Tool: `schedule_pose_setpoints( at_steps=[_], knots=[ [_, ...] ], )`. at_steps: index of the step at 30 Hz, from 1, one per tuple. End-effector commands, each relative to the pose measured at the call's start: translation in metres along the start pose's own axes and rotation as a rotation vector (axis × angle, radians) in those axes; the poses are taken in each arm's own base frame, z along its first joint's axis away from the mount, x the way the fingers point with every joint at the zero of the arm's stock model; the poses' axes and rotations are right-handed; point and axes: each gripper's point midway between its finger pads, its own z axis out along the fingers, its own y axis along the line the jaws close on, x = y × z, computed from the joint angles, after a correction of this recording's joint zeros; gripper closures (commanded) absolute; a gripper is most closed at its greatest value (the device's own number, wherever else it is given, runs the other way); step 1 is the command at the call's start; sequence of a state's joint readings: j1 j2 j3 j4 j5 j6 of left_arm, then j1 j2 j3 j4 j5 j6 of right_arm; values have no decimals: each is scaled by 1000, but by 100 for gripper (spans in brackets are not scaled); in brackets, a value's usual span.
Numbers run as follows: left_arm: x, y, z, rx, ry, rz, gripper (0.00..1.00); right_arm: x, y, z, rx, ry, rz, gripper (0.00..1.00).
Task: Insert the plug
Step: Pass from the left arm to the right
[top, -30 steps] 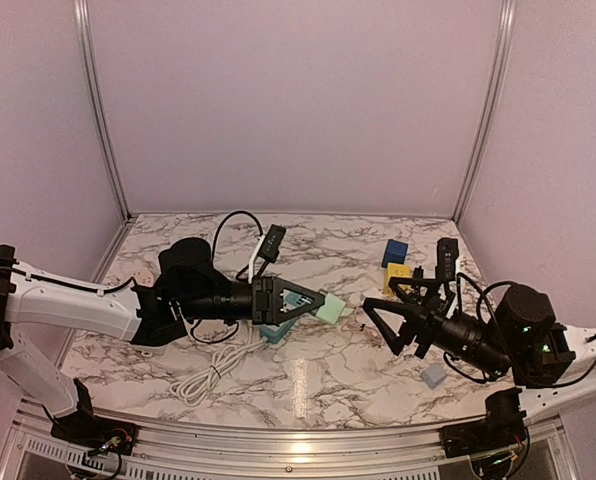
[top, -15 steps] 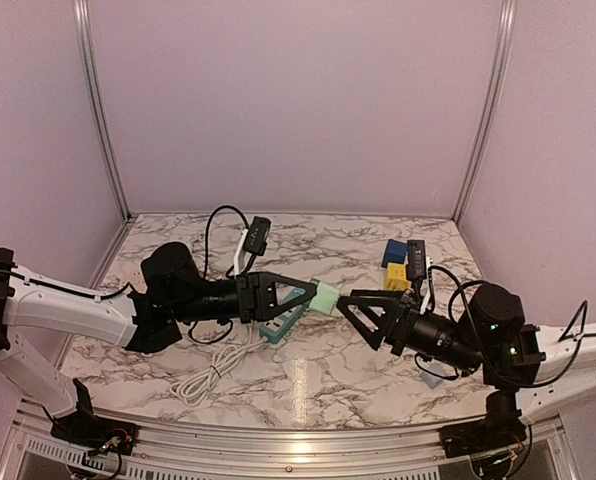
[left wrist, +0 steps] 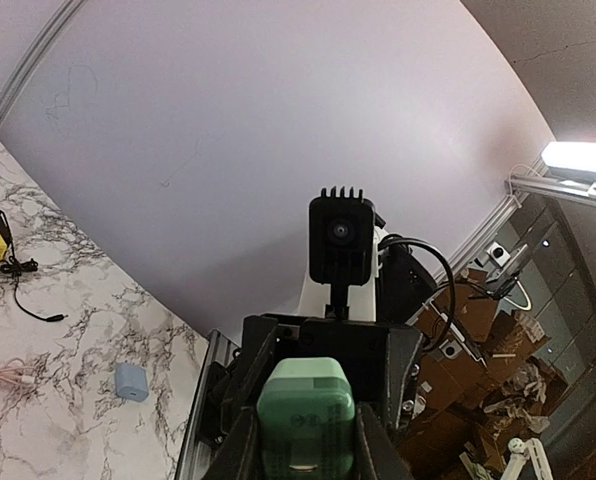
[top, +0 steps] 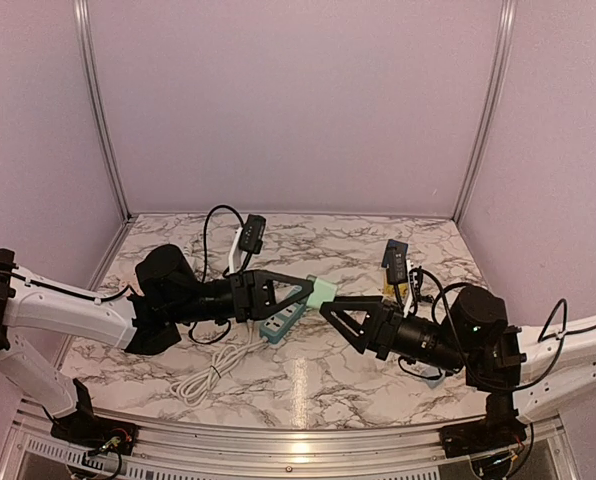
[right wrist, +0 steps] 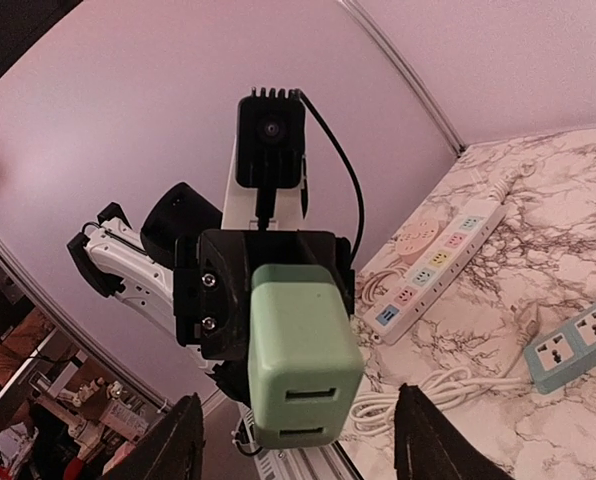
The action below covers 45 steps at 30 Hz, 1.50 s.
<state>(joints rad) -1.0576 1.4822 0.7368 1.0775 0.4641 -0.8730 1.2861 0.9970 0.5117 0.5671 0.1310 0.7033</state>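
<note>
Holding the mint-green plug (right wrist: 303, 360) clamped up off the table (top: 308, 385) mid-scene, the left gripper (top: 309, 290) faced the right gripper (top: 343, 323), which was partly open just near-right of it.

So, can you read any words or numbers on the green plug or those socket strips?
No words or numbers can be read anywhere in these pictures.
green plug: plain face with two slots, no writing.
white power strip: coloured sockets, any marks too small to read.
teal power strip: no label that can be read.
</note>
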Motion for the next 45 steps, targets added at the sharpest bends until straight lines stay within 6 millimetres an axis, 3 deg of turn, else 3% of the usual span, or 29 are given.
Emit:
schedule_pose_setpoints(
  at_steps=[1, 9, 28, 35, 45],
  knots=[
    [-5, -17, -1, 67, -23, 23, 100, -28, 24, 1, -81, -81, 18, 40],
    [-2, -16, 0, 81, -20, 9, 100, -26, 22, 6, -88, -80, 31, 49],
    [6, -19, 2, 94, 4, 11, 100, -22, 23, 14, -111, -69, 65, 57],
    [9, -17, 1, 90, 9, 9, 100, -23, 25, 14, -125, -75, 72, 72],
    [10, -15, 0, 89, 8, 12, 100, -26, 24, 11, -134, -89, 78, 58]
  ],
)
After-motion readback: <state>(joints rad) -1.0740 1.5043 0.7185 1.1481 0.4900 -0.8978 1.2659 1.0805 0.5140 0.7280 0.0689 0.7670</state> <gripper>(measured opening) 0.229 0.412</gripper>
